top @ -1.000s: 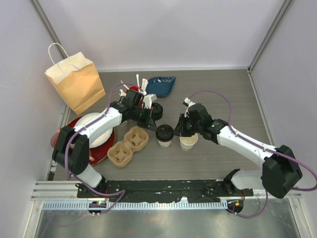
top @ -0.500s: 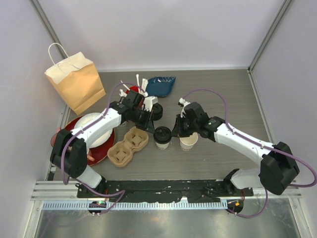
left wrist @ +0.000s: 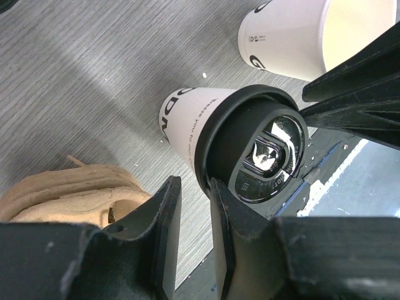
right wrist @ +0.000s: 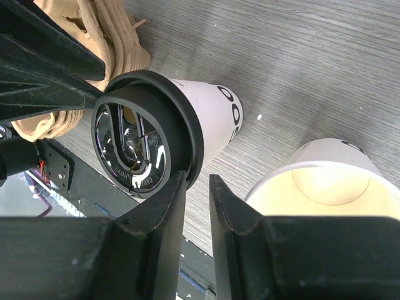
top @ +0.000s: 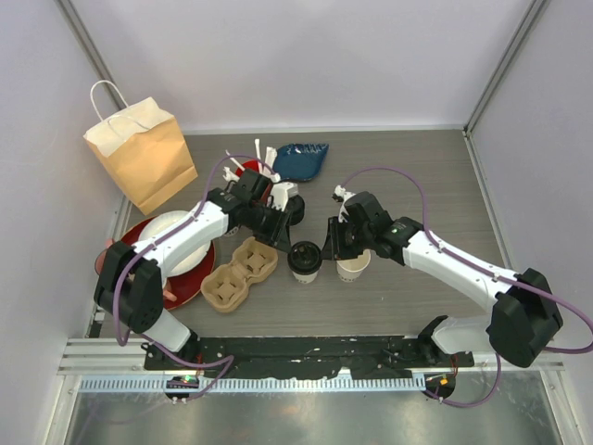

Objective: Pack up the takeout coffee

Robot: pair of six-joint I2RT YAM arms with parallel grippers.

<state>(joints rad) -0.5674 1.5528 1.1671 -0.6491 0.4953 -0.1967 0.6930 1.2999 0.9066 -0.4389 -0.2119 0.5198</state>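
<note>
Left gripper [left wrist: 194,187]: jaws slightly parted, gripping nothing, tips just beside the rim of the black lid [left wrist: 262,150].
Right gripper [right wrist: 197,181]: narrowly parted and empty-handed, flanking the same rim from the opposite side.
Lidded cup [top: 304,259]: upright on the table [top: 417,167], between the pulp carrier [top: 239,274] and the open cup [top: 353,268].
Done: one coffee appears capped.
Left: the open cup has no lid, both visible carrier wells are empty, and nothing is seen loaded into the paper bag [top: 144,158] at the back left.
</note>
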